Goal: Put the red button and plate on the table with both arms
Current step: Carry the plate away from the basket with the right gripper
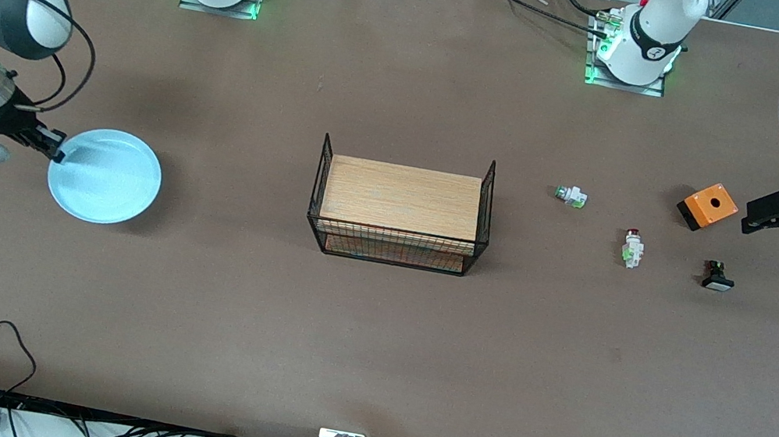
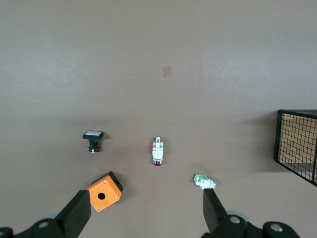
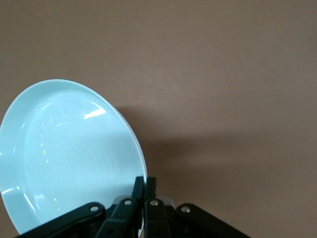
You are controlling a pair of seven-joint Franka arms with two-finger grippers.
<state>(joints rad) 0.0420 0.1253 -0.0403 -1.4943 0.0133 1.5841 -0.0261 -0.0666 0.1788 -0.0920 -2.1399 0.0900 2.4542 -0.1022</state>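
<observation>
Glossy light blue, the plate [image 1: 105, 176] is seen at the middle left of the front view, pinched at its raised rim by the right gripper [image 1: 56, 152]. At middle right, the red button [image 1: 632, 250], whitish with a dark red cap, lies on the table [image 1: 369, 342]. The left gripper [image 1: 755, 217] is held open beside an orange box [image 1: 708, 205].

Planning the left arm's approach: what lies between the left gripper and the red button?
The front view shows the orange box between left gripper and red button.
</observation>
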